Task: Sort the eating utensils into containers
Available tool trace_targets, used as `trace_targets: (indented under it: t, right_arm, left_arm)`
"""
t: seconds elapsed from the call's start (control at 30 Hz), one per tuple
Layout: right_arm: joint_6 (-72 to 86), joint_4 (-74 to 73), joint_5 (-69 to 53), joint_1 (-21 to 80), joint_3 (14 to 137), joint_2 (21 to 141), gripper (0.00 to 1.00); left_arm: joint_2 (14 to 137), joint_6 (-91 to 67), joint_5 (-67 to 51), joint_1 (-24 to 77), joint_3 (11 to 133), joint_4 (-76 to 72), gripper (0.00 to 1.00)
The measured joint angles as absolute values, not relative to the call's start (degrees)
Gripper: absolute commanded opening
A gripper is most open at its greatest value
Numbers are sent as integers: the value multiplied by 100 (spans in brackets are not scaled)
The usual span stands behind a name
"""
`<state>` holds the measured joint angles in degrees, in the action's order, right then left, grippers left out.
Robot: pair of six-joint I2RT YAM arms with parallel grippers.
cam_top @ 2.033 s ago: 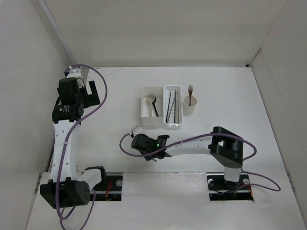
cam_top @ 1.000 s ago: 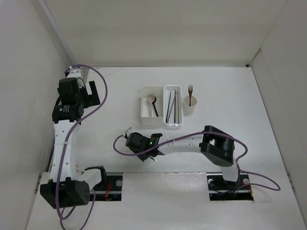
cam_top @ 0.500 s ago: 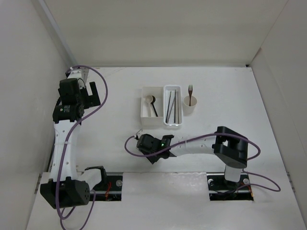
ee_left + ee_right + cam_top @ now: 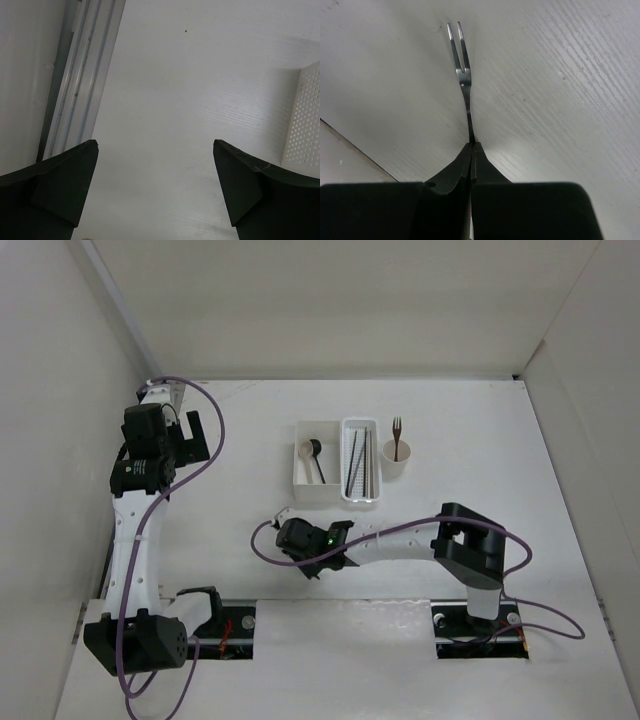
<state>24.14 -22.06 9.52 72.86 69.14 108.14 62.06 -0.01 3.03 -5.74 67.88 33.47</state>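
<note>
The right hand [image 4: 471, 146] was closed narrow, its two fingers pinched on the handle of the small silver fork [image 4: 464, 85]. The fork projected straight out beyond the fingertips, its two tines leading, over the white desk [image 4: 480, 440]. Whether the tines touched the desk surface could not be determined. In the top view, this hand sat on the near side of the containers, close to them but apart from each one, with the arm reaching in from the right.

The left hand [image 4: 155, 145] was spread wide and held nothing; only bare desk showed between its fingers. It was positioned at the far left of the desk, well apart from the fork.

Three containers stood in a row at mid-desk:
- The white square box [image 4: 300, 480], on the left, held the pale wooden spoon [image 4: 306, 452] and the black spoon [image 4: 320, 468], which lay together.
- The white perforated oblong tray [image 4: 360, 500], just beside the box, held the chopsticks [image 4: 353, 462], laid lengthwise.
- The small round beige cup [image 4: 397, 468], just beside the tray on the right, held the brown wooden fork [image 4: 397, 430], which stood with its tines uppermost.
</note>
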Motion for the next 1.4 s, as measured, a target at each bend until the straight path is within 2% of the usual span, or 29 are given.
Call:
trace_targets:
  t: [0.3, 1.4]
  right_arm:
    - [2447, -1710, 910, 7288, 6775, 10803, 0]
    - [2552, -2121, 1470, 7321, 6654, 10414, 0]
  left_arm:
    - [6206, 1, 303, -574, 6759, 3328, 100]
    - [6206, -1, 301, -574, 6685, 3315, 100]
